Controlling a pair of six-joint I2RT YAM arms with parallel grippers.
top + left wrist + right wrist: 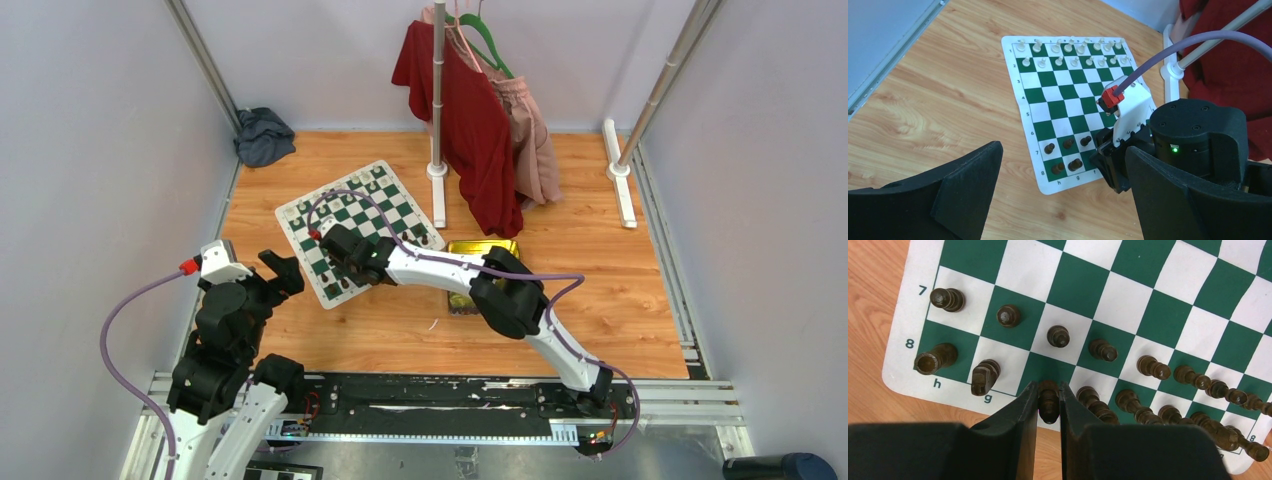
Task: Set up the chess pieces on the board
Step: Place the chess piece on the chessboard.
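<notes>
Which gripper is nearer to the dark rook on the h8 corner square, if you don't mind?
Right. The right gripper, shut on a dark piece, sits just along the rook's row. The left gripper hangs open off the board, over the wooden table.

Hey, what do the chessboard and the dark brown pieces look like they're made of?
The chessboard looks like a thin, matte, flexible mat, perhaps vinyl: its squares ripple toward one side in the right wrist view. The dark brown pieces look like turned, varnished wood, with ringed stems and a sheen, though moulded plastic cannot be ruled out.
</notes>
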